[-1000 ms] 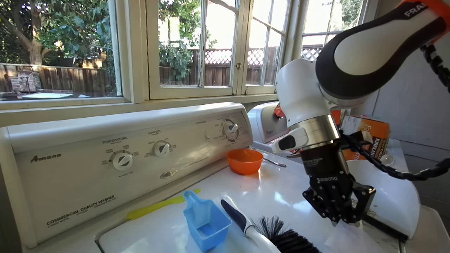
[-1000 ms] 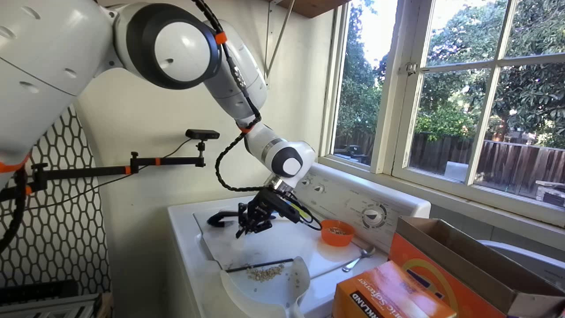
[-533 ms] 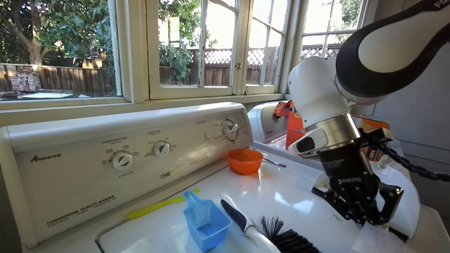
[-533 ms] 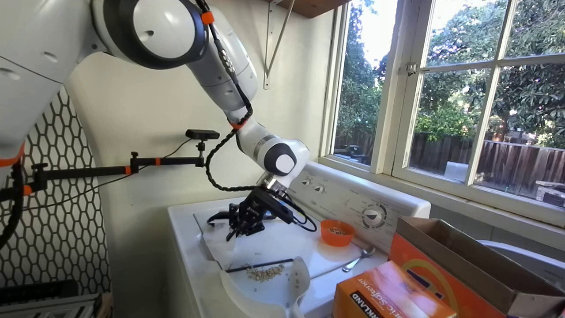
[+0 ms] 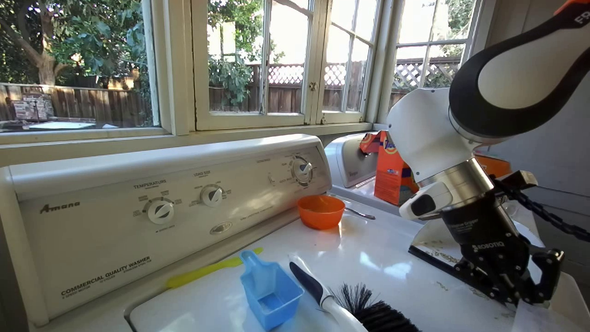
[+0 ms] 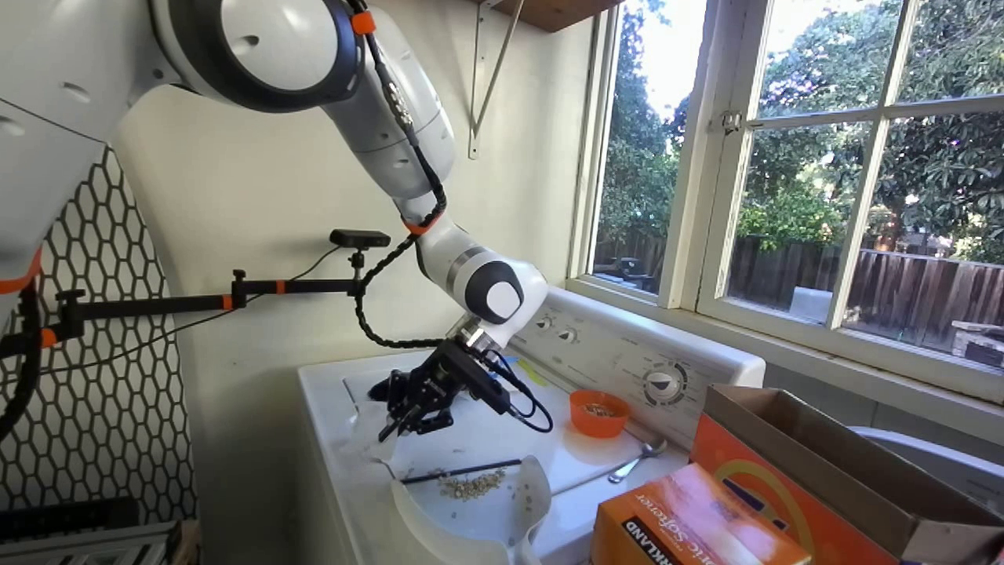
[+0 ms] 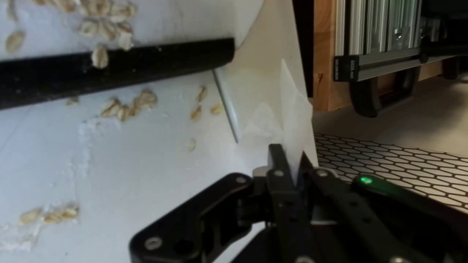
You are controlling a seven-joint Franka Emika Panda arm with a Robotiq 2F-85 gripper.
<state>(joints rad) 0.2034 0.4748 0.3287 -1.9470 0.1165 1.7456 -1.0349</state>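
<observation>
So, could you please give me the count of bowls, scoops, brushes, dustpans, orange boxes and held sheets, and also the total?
Bowl: 1
Scoop: 1
Brush: 1
Dustpan: 1
Orange boxes: 2
Held sheet: 1
Total: 7

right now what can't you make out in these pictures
White sheet in the gripper: lower end cut off by an exterior view's bottom edge; material unclear.
Brush: head cut off by that same edge.
Open box: floor hidden by its walls in an exterior view.
Orange bowl: contents too small to name in an exterior view.
Pale smears on the washer top: too blurred to name in the wrist view.
</observation>
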